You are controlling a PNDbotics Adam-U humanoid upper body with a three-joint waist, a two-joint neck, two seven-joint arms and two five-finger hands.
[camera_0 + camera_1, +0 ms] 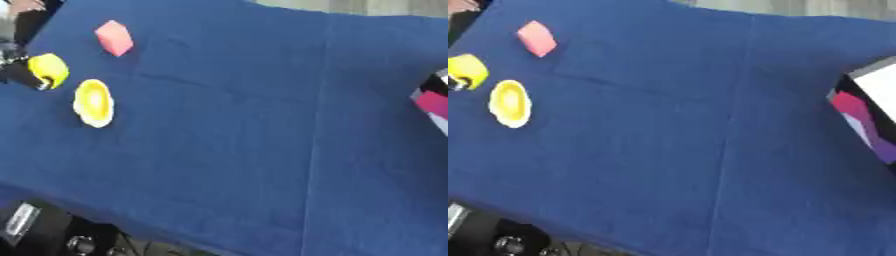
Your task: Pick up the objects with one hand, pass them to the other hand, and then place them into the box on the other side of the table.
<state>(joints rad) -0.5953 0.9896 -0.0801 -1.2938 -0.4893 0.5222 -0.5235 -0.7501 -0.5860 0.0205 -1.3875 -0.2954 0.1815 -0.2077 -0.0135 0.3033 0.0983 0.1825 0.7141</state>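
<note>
A pink block [114,37] lies on the blue cloth at the far left. Below it a yellow bowl-shaped thing [93,103] rests on the cloth. A rounded yellow object [49,70] sits at the left edge, against a black shape that looks like my left hand [16,70]. The hand holds the object. The box [866,116], with a white top and pink and purple sides, stands at the right edge. My right hand shows in neither view.
A blue cloth [245,140] covers the table, which lies askew in the view. Its near edge runs along the bottom left, with black and silver machine parts [35,231] below it.
</note>
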